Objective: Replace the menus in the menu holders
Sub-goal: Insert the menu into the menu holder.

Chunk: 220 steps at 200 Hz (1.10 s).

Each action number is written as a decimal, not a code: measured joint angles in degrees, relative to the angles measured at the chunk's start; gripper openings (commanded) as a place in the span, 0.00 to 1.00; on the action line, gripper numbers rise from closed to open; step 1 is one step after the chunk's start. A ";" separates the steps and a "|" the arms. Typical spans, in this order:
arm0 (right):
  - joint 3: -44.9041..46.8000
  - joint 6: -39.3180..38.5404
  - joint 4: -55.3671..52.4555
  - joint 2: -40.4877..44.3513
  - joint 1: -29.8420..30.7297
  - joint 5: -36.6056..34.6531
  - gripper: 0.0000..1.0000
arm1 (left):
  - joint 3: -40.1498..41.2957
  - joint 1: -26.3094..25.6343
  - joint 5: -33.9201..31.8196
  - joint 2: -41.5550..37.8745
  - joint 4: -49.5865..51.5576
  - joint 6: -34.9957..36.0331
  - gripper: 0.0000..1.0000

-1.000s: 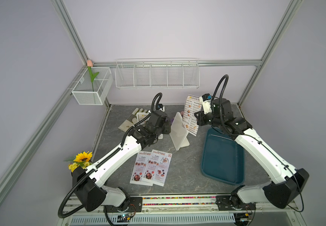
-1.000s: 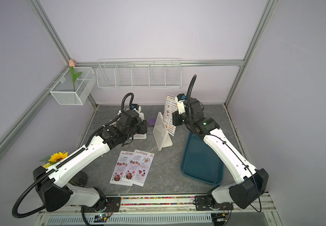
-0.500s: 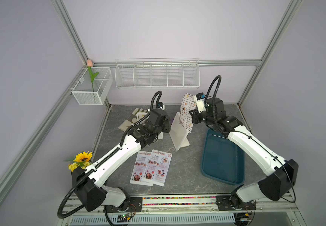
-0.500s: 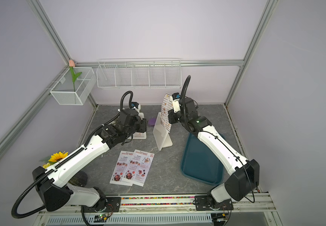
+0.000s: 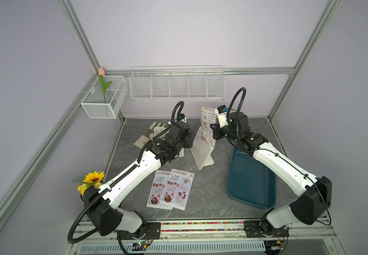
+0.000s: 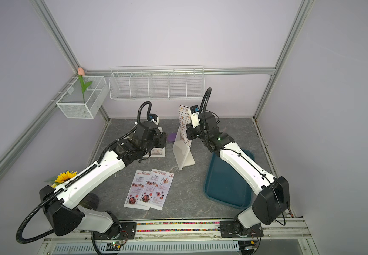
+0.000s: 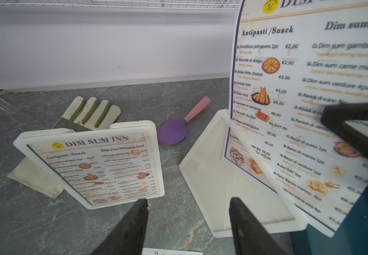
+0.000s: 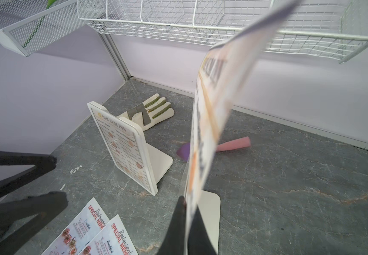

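The right pincer is clamped shut on the edge of a white "DIM SUM INN" menu. It holds the sheet upright and slightly bowed over a menu holder. The sheet's lower end reaches down to that holder's slanted face, and it is not clear whether it sits in the slot. The left pincer stands partly open with nothing between its fingers, hovering low over the desk in front of the gap between the two holders. The second menu holder stands just beside the first, with another "DIM SUM INN" sheet in its face. Behind it lies a pale work glove, and a purple spatula with a pink handle lies between the holders. Two "SPECIAL MENU" sheets lie flat and overlapping nearer the robot's base, apart from both pincers. A dark teal tray lies under the right arm.
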<state>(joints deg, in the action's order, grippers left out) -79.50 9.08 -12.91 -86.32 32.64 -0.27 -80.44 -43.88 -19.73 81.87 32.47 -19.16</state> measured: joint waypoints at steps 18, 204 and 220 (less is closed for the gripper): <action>2.01 0.13 2.25 0.04 0.09 -0.33 0.07 | -0.24 0.02 -0.02 0.02 0.00 0.00 0.61; 14.99 4.68 22.29 3.08 1.60 -2.34 0.07 | -0.35 0.37 -0.04 0.35 -0.02 0.00 0.61; 16.09 5.03 23.41 3.08 1.77 -2.54 0.07 | -0.35 0.37 -0.04 0.35 0.00 0.00 0.61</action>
<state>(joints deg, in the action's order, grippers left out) -63.42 14.11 10.50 -83.24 34.41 -2.81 -80.79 -43.51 -19.77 82.21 32.47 -19.16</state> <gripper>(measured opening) 0.068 0.612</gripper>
